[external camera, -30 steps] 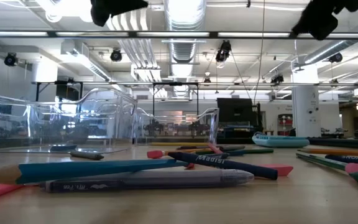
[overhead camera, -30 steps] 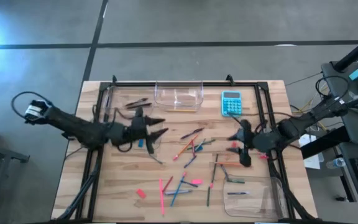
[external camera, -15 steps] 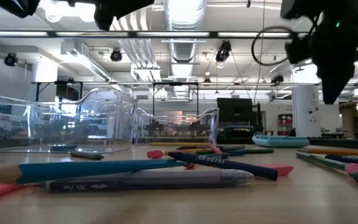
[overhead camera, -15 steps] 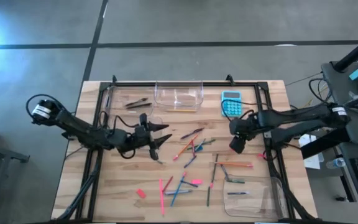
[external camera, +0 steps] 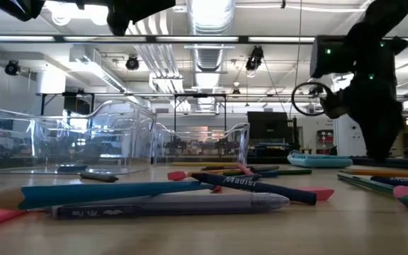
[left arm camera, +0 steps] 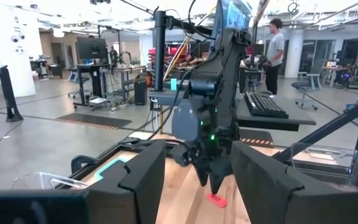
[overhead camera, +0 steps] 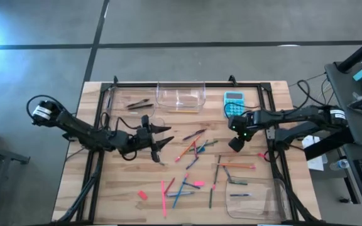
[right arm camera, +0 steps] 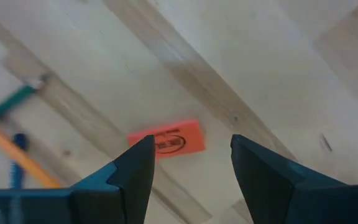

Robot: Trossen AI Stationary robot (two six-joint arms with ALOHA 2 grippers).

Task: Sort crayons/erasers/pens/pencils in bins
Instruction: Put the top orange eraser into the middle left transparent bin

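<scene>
Erasers, pens, pencils and crayons lie scattered over the middle of the wooden table (overhead camera: 68, 188), and we go over it from left to right. At the left, the left gripper (overhead camera: 159, 139) is held high over the boards with its fingers apart and nothing between them; just beside it stands one clear bin (overhead camera: 151, 125), and two more bins (overhead camera: 181, 95) stand along the far edge. If this arm swings down, we think it can push the light bin or sweep the loose sticks (overhead camera: 190, 150) near it. Farther right, the right gripper (overhead camera: 236, 144) points down near the turquoise calculator (overhead camera: 234, 103), its fingers spread and empty. In the right wrist view a pink eraser (right arm camera: 166, 140) lies flat on the wood directly between the two open fingers. The risk here, in our judgement, is a descent a little off centre: one fingertip can land on the eraser and push it away, or press it down. Because the eraser is thin, the fingers can also close above it and miss. Another bin (overhead camera: 253, 199) waits at the near right corner.
</scene>
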